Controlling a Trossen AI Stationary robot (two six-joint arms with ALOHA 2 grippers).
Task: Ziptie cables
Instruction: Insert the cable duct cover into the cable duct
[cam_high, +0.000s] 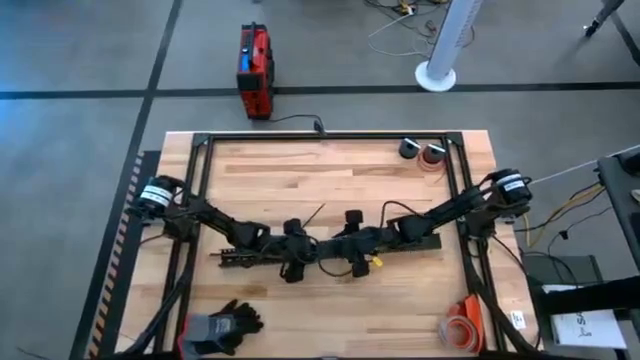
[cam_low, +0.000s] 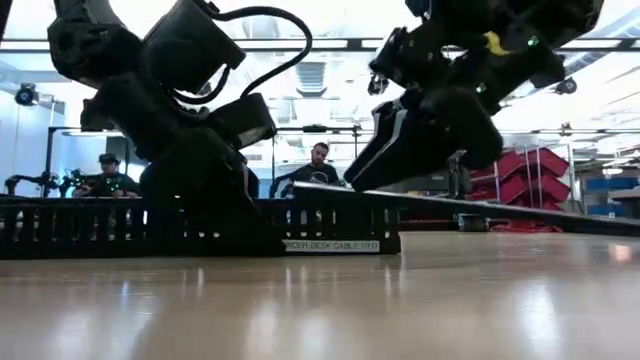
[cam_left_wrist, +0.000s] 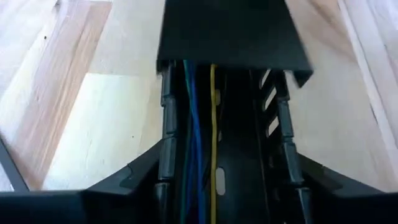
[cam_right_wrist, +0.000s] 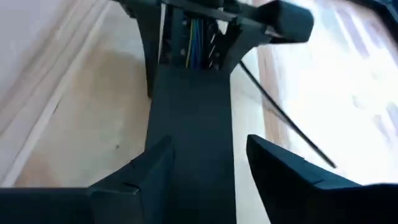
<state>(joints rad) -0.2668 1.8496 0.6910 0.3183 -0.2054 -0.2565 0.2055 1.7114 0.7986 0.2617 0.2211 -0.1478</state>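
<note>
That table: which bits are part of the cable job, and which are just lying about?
In use:
- cables
- slotted cable duct
- duct cover
- left gripper
- right gripper

Lying about:
- black gloves
- tape rolls
- orange roll
- red case

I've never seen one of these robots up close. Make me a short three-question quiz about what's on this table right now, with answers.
1. True or false: wires lie inside the black slotted channel.
2. Which wire colour shows in the channel: A) yellow, B) pink, C) white?
3. Where do the left gripper and right gripper work: table middle or far corners?

Key: 1 true. 2 A, beside blue wires. 3 table middle, both over the channel, above its flat black cover.
</note>
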